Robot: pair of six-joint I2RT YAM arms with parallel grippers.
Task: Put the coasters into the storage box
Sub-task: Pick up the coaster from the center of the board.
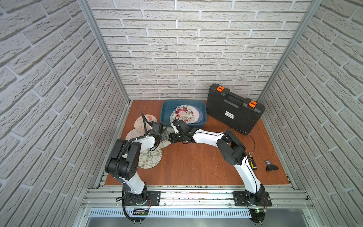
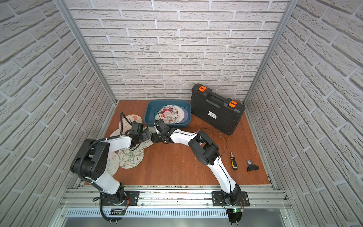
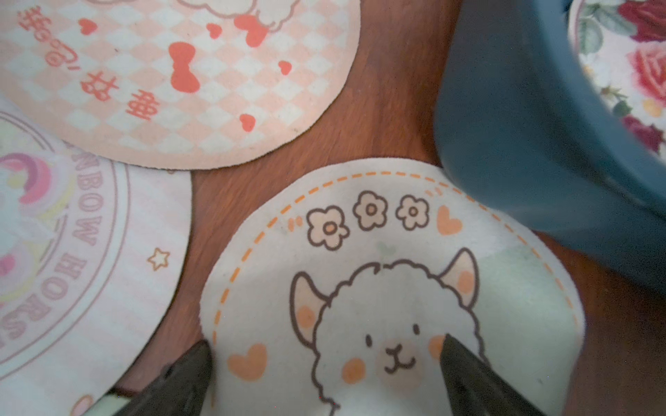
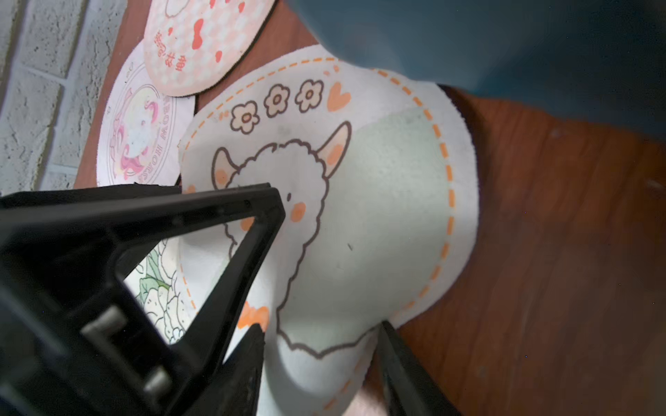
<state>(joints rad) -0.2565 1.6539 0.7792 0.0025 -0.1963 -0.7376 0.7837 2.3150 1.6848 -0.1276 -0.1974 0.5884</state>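
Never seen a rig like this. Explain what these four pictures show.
Two robot arms stand at a wooden table. Two pictures look down from overhead, side by side; the other two come from cameras on each arm's wrist. Printed coasters lie loose on the table; several, a floral coaster uppermost, already sit in the blue storage box. A black case and a screwdriver lie aside. The left gripper, jaws open, is low over the alpaca coaster; the right gripper appears to pinch its bunched edge.
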